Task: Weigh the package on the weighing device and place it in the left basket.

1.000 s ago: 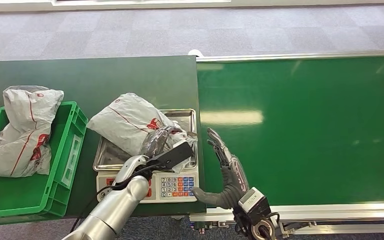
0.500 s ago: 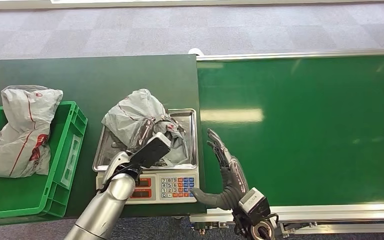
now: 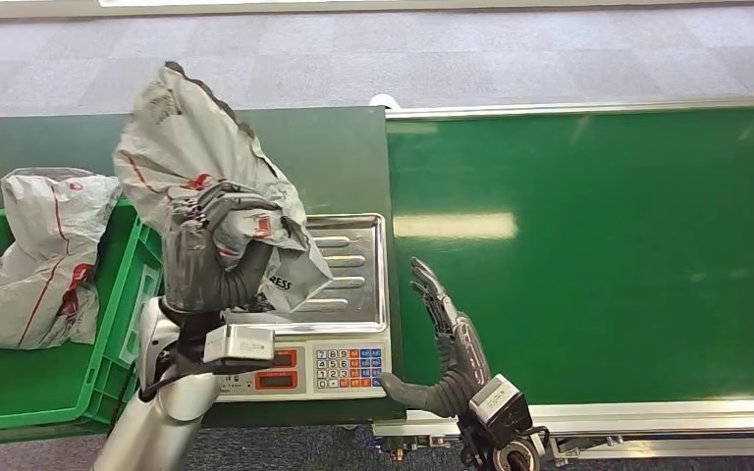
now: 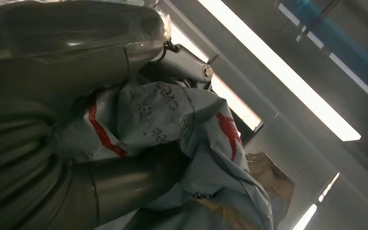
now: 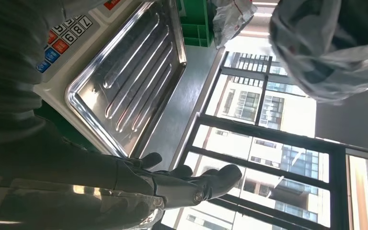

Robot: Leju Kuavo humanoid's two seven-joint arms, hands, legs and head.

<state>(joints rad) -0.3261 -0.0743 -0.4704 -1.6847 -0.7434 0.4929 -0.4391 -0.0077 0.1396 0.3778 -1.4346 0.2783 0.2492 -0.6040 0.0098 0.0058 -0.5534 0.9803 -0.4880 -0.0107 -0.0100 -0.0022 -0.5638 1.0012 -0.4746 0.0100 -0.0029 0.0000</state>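
Green counter [image 3: 334, 157]: left hand [image 3: 218, 250] grips the package [image 3: 182, 147], now lifted off the scale [image 3: 339, 294]; right hand [image 3: 442, 339] stays open.

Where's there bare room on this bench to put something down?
The conveyor belt right of the open right hand is bare, as is the scale's tray. The green basket is crowded with a package.

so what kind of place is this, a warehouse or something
Probably a parcel sorting or logistics station: a green conveyor belt, a keypad weighing scale, and a green basket of grey courier bags, one package held by the left hand.
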